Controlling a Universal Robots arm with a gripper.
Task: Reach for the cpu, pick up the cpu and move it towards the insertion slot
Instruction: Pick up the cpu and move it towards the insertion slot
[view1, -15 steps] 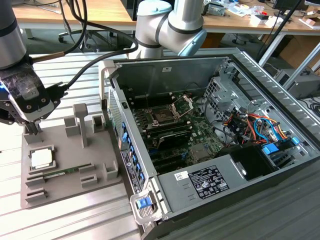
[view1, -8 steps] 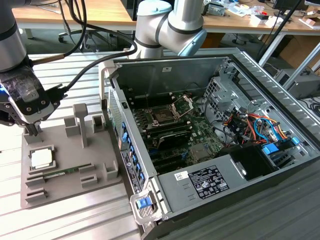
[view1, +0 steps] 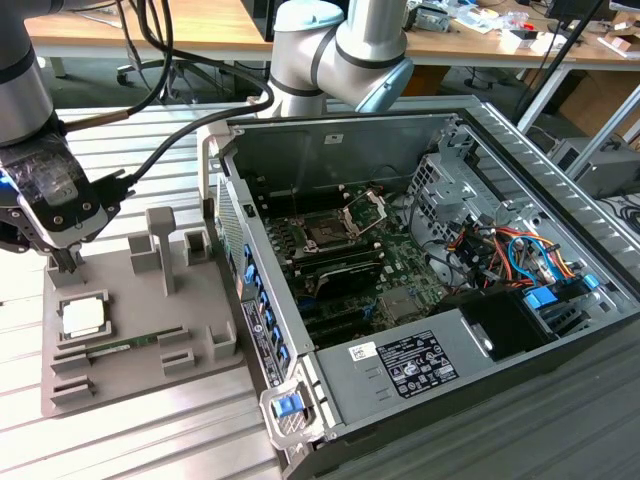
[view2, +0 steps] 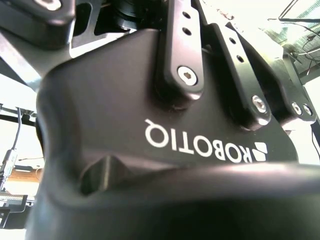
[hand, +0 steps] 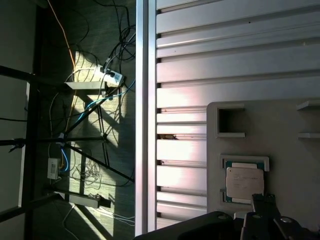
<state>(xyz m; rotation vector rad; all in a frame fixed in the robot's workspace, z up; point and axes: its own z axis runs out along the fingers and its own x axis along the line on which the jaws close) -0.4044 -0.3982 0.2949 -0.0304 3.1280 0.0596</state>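
Note:
The cpu (view1: 83, 317) is a small pale square chip lying flat in a recess of the grey holder block (view1: 190, 310), at the exterior view's left. My gripper (view1: 66, 265) hangs just above and slightly behind the chip, apart from it, and holds nothing that I can see. In the first wrist view the cpu (hand: 243, 181) sits close beside the dark gripper (hand: 263, 207). The insertion slot (view1: 325, 232) is a dark square socket with its silver frame raised, on the green board inside the open computer case (view1: 390, 370). The second wrist view looks at the black gripper body (view2: 165, 150).
A green memory stick (view1: 120, 348) lies in the holder block in front of the cpu. Grey posts (view1: 160, 245) rise from the block between the gripper and the case wall. Cables and drive cages crowd the case's right side. Everything stands on a ribbed metal table (view1: 150, 140).

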